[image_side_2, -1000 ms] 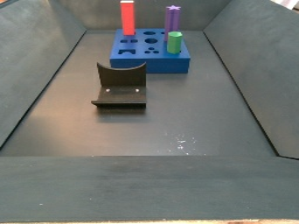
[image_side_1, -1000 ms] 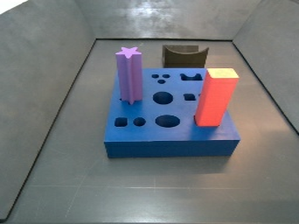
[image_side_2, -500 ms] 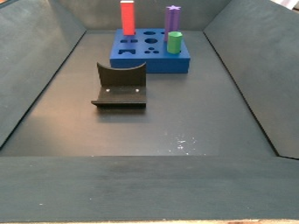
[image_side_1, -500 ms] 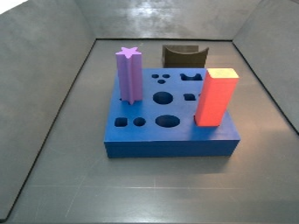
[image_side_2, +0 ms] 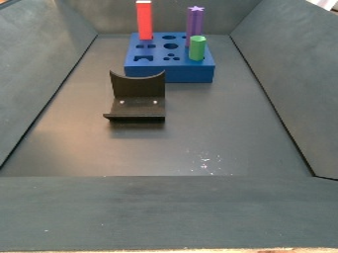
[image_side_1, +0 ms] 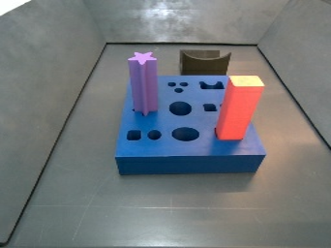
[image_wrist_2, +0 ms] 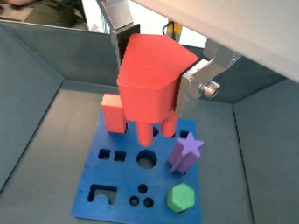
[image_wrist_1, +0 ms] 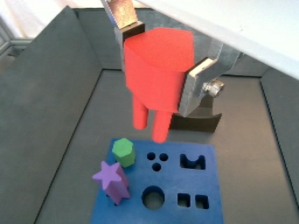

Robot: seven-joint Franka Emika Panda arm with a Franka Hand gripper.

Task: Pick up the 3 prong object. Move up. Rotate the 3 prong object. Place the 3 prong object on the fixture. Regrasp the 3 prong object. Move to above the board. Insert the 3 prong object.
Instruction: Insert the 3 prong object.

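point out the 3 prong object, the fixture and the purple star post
3 prong object (image_wrist_1: 156, 74): wrist view, red body between the gripper (image_wrist_1: 160, 45) fingers.
fixture (image_side_2: 136, 97): side view, its upright back plate.
purple star post (image_side_1: 143, 85): side view, middle of its shaft.

Above the board, the gripper has jaws of bare silver metal, faintly shiny, closed on the 3 prong object, which looks like smooth matt red plastic. The board is matt blue plastic; the purple star post and red block are matt too. The fixture is dull black. The grey floor has a scuffed sheen, brightest at 12 o'clock.
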